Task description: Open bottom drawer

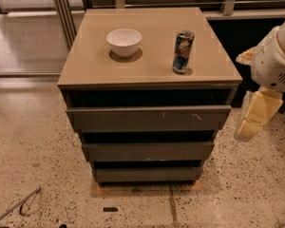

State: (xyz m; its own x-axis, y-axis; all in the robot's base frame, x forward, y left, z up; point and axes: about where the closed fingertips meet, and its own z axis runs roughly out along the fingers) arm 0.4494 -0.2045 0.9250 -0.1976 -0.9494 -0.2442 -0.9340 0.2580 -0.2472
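The bottom drawer (145,175) is the lowest, narrowest-looking dark grey-brown front of the cabinet, plain and without a handle, just above the floor. It looks closed. Above it sit the mid-width front (147,151) and the widest front (147,120), which has pale scratches. My gripper (251,123) hangs from the white arm (275,63) at the right edge of the view. It is off the cabinet's right side, higher than the cabinet top, well above and to the right of the bottom drawer, and holds nothing.
A white bowl (124,41) and a tall can (183,52) stand on the tan cabinet top (85,65). A speckled floor (38,165) surrounds the cabinet. A small dark object (110,209) and a thin metal rod (14,208) lie on the floor in front.
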